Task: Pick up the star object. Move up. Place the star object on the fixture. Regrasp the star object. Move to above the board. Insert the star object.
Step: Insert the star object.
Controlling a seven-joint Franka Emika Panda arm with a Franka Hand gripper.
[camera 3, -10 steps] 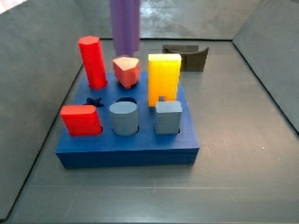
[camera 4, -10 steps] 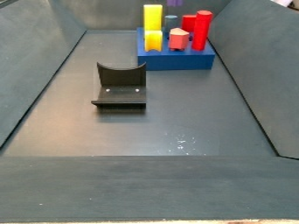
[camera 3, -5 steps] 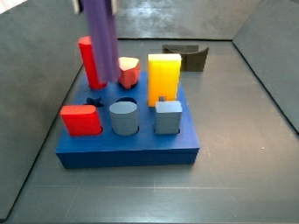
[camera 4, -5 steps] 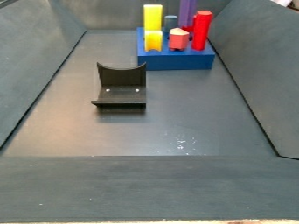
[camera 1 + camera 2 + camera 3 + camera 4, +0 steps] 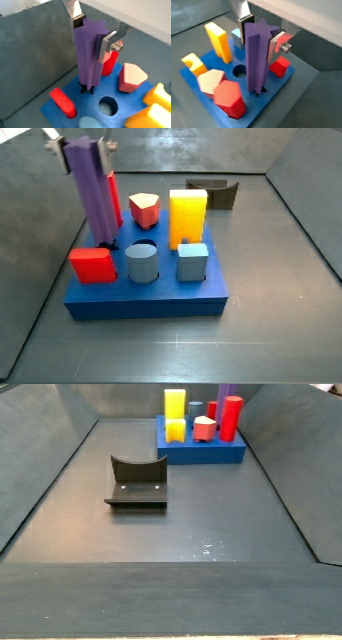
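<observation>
Insertion step — the hand (image 5: pixel 92 30), clamped on the star object (image 5: pixel 88 60), holds its tip at the board (image 5: pixel 147 296)'s star hole — next, I judge, a straight push down.

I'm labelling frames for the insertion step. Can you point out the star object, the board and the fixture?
star object (image 5: pixel 94 188): side view, middle of its purple shaft, gripper (image 5: pixel 80 146) shut at its top.
board (image 5: pixel 147 303): side view, blue front wall.
fixture (image 5: pixel 135 482): side view, dark upright bracket.

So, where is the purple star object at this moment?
The star object stands upright in the gripper, its lower end at the board's star hole, between the small red block and the tall red peg.
</observation>
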